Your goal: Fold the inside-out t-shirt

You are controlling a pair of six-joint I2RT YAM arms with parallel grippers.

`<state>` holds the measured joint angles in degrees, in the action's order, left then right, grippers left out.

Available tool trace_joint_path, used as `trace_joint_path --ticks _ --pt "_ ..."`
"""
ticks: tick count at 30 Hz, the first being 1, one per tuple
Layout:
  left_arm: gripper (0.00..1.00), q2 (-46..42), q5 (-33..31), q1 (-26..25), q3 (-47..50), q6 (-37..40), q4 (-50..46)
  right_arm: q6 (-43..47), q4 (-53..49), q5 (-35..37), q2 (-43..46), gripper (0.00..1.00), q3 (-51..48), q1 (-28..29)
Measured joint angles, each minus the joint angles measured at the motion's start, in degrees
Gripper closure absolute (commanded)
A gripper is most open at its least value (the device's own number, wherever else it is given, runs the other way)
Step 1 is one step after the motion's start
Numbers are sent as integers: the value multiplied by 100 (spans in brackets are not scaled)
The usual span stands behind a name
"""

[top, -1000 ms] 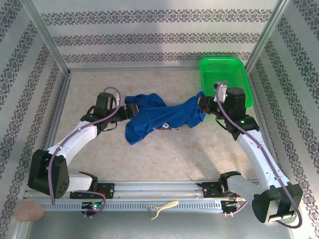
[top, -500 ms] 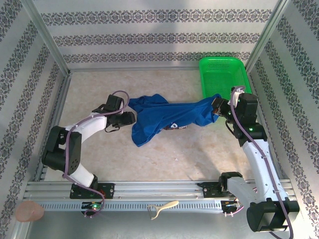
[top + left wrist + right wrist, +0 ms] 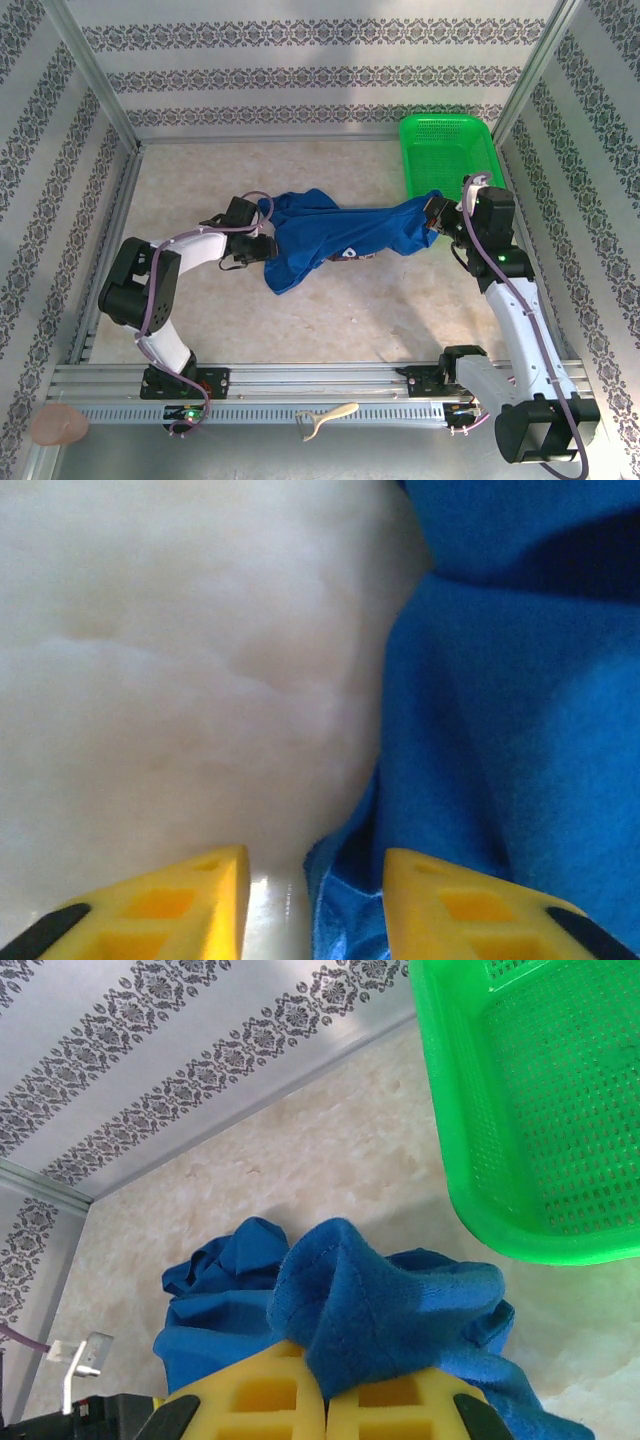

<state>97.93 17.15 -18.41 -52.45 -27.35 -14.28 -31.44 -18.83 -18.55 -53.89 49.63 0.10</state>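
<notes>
The inside-out t-shirt (image 3: 340, 232) is a royal-blue bunch pulled into a long band across the middle of the table. My right gripper (image 3: 437, 214) is at the band's right end, beside the basket. Its yellow jaws (image 3: 325, 1375) are shut on a peaked fold of the t-shirt (image 3: 370, 1310). My left gripper (image 3: 262, 246) is low at the shirt's left edge. There its fingers (image 3: 190, 905) stand apart, and a hemmed edge of the t-shirt (image 3: 500, 730) lies in the gap near the right finger, clear of the left one.
A green mesh basket (image 3: 450, 150) stands at the back right, close to my right gripper, and its wall (image 3: 470, 1190) shows in the right wrist view. Patterned walls close in three sides. A metal rail (image 3: 320, 385) runs along the front, with a white tool (image 3: 325, 415) beyond it.
My left gripper came down at the shirt's left edge and its jaws narrowed. My right gripper pulled the shirt's end rightward toward the basket, then held still.
</notes>
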Motion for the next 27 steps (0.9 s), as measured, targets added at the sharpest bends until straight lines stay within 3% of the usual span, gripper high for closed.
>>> trace_joint_path --ticks 1,2,9,14,18,27 --pt "98 55 -68 -42 2 0 24 -15 22 -20 -28 100 0 0" --pt "100 68 -94 -22 2 -33 28 -24 42 -39 -57 100 0 0" --pt "100 -269 -52 138 -343 15 -295 -186 116 -647 -575 100 474 -317" --pt "100 -1360 518 1508 -2129 13 -697 -490 295 -1250 -931 100 1246 -949" --pt "100 -1816 1117 2334 -3425 -9 -691 -693 533 -1569 -997 100 1661 -1084" --pt "100 -1915 1965 2758 -3200 -317 -723 -940 662 -1895 -973 100 1762 -1106"
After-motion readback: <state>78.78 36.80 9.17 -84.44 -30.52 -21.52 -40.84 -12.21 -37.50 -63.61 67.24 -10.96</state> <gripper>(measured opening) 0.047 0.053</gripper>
